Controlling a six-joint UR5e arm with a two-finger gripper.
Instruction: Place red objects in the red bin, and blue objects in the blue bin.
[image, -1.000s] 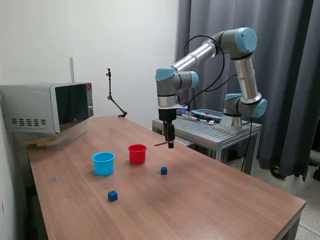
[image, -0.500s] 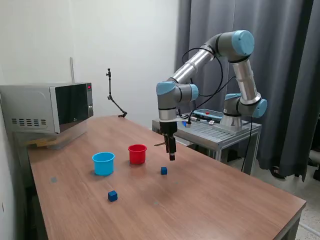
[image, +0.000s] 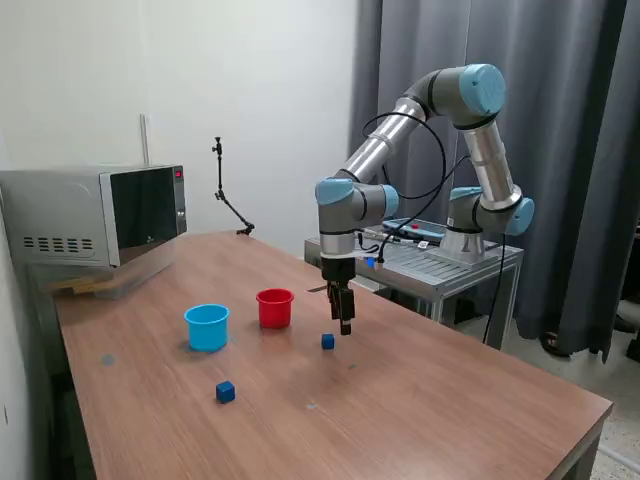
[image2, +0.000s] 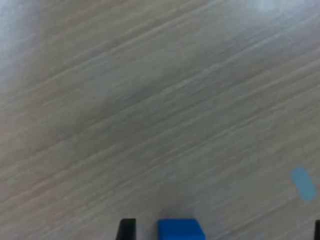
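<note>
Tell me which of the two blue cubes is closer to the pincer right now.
The blue cube beside the red cup, almost directly under the pincer. The other blue cube lies apart, nearer the table's front edge, below the light blue cup.

Cube (image: 327, 341) just below jaws

Distant exterior view; close wrist view, sharing one blue cube (image: 327, 341).

Counter (image: 420, 400): wood-grain top, matt, smooth, faint sheen. Red bin (image: 275, 307) and blue bin (image: 207, 327): smooth plastic, slight gloss. Blue cubes (image: 327, 341) (image: 225, 392): plain, matt. Arm (image: 470, 95): silver metal tubes, light blue glossy plastic joint caps. Microwave (image: 95, 215): grey metal casing, glossy dark door. Curtain (image: 560, 150): grey cloth, matt, pleated.
</note>
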